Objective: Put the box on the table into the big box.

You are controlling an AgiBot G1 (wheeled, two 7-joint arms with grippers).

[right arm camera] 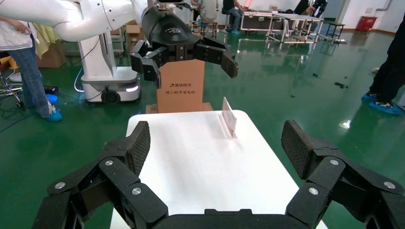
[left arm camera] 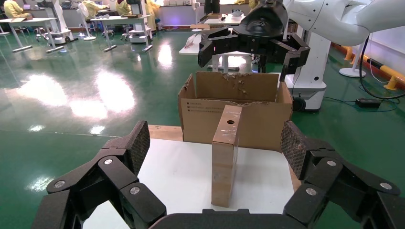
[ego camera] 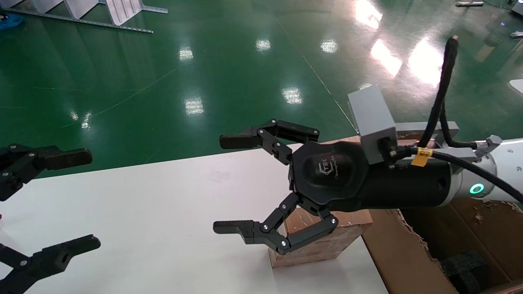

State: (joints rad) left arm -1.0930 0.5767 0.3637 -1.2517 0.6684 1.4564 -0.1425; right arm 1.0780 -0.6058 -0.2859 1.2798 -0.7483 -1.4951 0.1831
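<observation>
Small box (ego camera: 322,241) — oblong brown cardboard, standing on end on the white tabletop (ego camera: 163,212) near its 4 o'clock edge in the head view; a round black hole shows high on the narrow face in the left wrist view (left arm camera: 225,152). It is not grasped.

Big box (ego camera: 412,261) — large corrugated carton with ragged flap edges, off the tabletop's edge at 4 o'clock, just beside the small box; printed text on one side is visible in the left wrist view (left arm camera: 239,112). A black foam block (ego camera: 463,265) lies inside it.

Right gripper (ego camera: 229,183) — released, fingers spread wide, held above the tabletop with its body over the small box; its fingertips point toward 9 o'clock, past the box.

Left gripper (ego camera: 81,200) — released, fingers apart, at the 9 o'clock side above the tabletop, well apart from the small box.

Green floor (ego camera: 163,73) — glossy, surrounding the tabletop.
</observation>
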